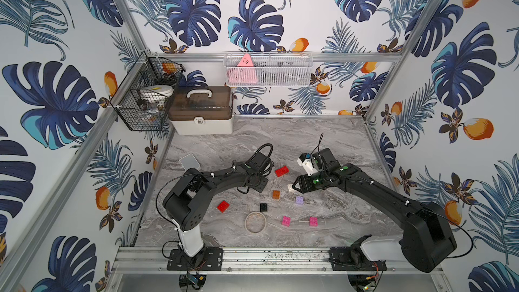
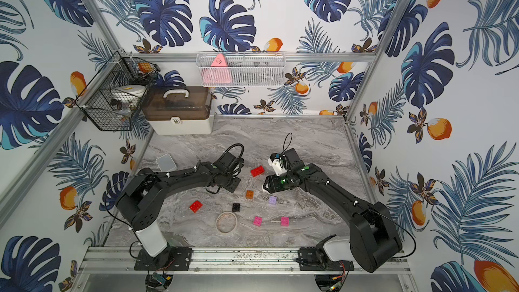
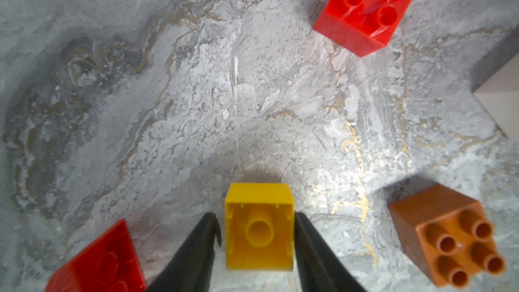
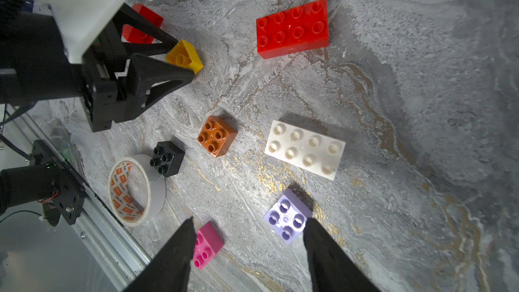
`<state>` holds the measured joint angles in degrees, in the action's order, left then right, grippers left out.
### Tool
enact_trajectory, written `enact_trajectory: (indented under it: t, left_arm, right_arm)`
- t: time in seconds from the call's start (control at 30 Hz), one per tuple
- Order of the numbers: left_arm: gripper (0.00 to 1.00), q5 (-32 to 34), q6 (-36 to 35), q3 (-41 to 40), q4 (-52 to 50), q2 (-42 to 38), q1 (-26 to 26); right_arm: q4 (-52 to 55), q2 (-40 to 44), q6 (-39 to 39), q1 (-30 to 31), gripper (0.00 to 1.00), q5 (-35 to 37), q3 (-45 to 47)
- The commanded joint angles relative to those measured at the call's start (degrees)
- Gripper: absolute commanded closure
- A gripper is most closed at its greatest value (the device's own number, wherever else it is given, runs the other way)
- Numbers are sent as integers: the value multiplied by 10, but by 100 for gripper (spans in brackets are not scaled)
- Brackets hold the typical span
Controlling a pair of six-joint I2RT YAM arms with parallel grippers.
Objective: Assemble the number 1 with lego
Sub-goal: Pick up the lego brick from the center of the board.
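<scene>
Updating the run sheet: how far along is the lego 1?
Done: nothing joined; red, white, orange, lilac, black and pink bricks all lie loose, single. In hand: left gripper's jaws straddle the yellow brick, hollow underside showing; a firm clamp isn't clear. Right gripper open, empty. Left: the whole stacking.

left pincer flanks yellow brick | right pincer agape (lilac brick beside one finger)
</scene>
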<state>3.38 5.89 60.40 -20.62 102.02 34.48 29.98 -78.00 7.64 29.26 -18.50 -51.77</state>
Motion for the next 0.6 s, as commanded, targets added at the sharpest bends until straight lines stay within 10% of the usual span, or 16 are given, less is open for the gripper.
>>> enact_trajectory:
  t: [0.0,0.57]
  left_arm:
    - [53,-16,-6,5,-11,-2,-5]
    - [63,-269,196,105,-109,-58,-68]
  right_arm:
    - [-8,2,-5,1,37,-2,0]
    - [-272,85,12,1,42,-117,115]
